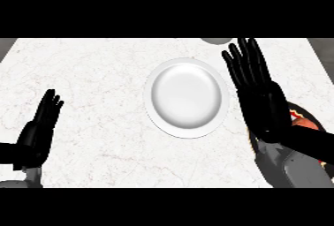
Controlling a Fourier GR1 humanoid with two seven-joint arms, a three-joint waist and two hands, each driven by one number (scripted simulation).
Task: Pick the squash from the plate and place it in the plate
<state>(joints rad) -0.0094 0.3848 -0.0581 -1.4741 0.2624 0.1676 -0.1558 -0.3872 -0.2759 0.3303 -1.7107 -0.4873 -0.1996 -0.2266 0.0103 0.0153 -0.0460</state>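
A white plate [187, 97] lies bare in the middle of the marble counter. My right hand [257, 90] is open, fingers straight and pointing away, just right of that plate. Beneath my right wrist and forearm, a dark plate [306, 115] with something orange-red on it, probably the squash [305, 123], peeks out; most of it is hidden by the arm. My left hand [40, 128] rests open at the lower left, fingers up, far from both plates.
A grey rounded object [216, 40] is cut off at the counter's far edge, just beyond my right fingertips. The marble counter [98, 88] spreads wide between my left hand and the white plate.
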